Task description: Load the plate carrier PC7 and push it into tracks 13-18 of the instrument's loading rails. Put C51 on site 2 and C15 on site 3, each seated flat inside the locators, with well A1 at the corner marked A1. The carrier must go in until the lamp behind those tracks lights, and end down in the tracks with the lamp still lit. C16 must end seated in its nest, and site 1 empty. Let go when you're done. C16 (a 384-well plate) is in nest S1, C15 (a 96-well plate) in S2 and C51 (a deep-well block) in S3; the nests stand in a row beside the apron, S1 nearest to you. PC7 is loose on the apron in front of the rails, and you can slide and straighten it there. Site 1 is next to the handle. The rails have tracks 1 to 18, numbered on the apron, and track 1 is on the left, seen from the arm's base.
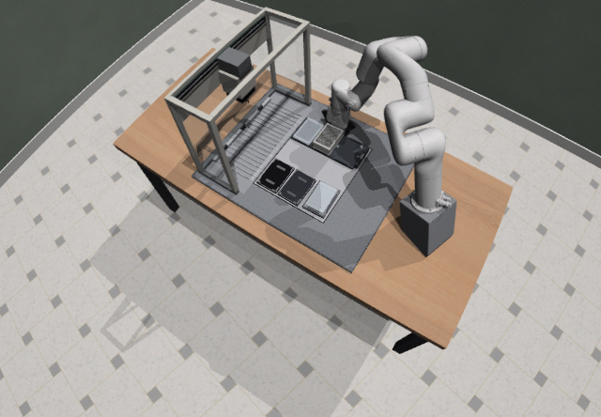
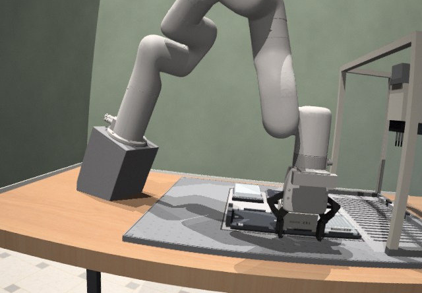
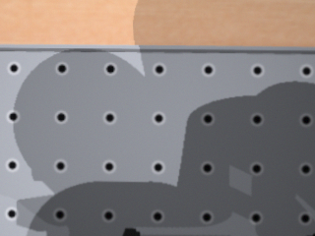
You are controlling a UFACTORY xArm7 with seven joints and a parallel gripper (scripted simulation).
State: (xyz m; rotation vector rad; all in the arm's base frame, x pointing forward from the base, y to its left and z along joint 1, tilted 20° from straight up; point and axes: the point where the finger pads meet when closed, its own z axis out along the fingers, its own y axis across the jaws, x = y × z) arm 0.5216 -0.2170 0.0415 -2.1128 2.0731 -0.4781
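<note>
The carrier PC7 [image 1: 337,146] lies on the apron in front of the rails [image 1: 264,133], near the high-numbered tracks. The pale 96-well plate C15 [image 1: 307,131] sits on its site nearest the rails. The deep-well block C51 [image 1: 328,136] sits on the middle site. The dark site by the handle [image 1: 350,150] is bare. My gripper [image 2: 299,231] is open, low over the carrier, with one finger on each side of C51 [image 2: 299,222]. C16 [image 1: 321,197] lies in the nest nearest the arm's base; it also shows in the exterior view [image 2: 246,191]. The wrist view shows the perforated baseplate and some of the wooden tabletop.
The two other nests [image 1: 286,179] are dark and bare. The instrument frame [image 1: 233,87] stands over the rails, with a grey head [image 1: 234,63] on its top beam. A frame post [image 2: 402,167] stands close to the carrier's rail end. The arm's base block [image 1: 426,223] is at the right.
</note>
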